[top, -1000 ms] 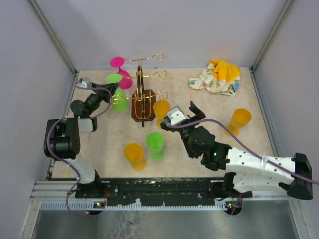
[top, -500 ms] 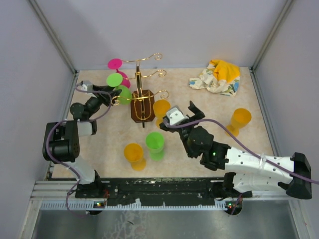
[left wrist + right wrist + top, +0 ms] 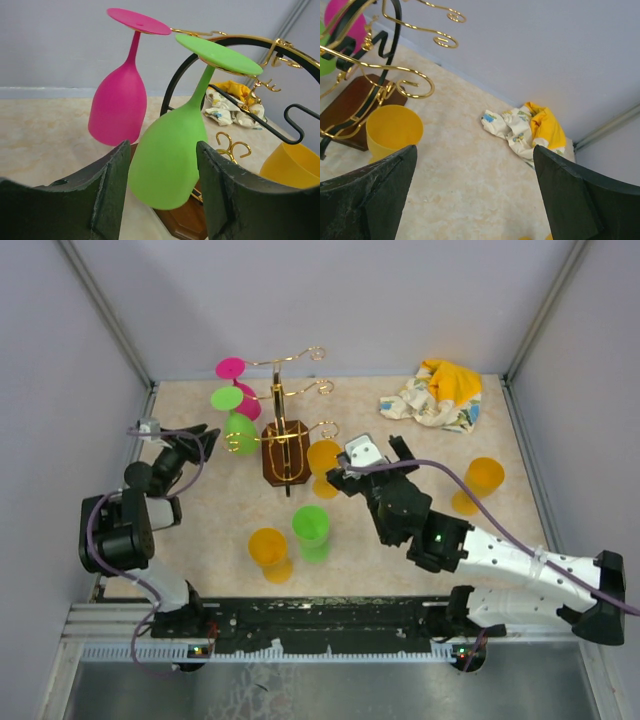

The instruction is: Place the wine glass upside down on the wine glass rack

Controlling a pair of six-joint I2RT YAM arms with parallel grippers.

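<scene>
A green wine glass [image 3: 238,430] hangs upside down on the gold wire wine glass rack [image 3: 285,455], its round foot up on a hook arm. A pink glass [image 3: 249,400] hangs the same way behind it. My left gripper [image 3: 198,443] stands open just left of the green glass. In the left wrist view the green bowl [image 3: 167,160] shows between the dark fingers [image 3: 107,195] with a gap on each side, the left gripper [image 3: 162,165] holding nothing. My right gripper [image 3: 370,465] is open and empty, right of the rack.
A yellow glass [image 3: 322,458] stands beside the rack's brown base, also in the right wrist view [image 3: 395,130]. Another yellow glass [image 3: 268,548] and a green one [image 3: 311,530] stand near the front. A third yellow glass [image 3: 480,480] is at the right. A crumpled cloth [image 3: 435,395] lies at the back right.
My left gripper has opened, let go of the green glass and drawn back to the left. The glass stays hanging on the rack. The right arm shifted slightly.
</scene>
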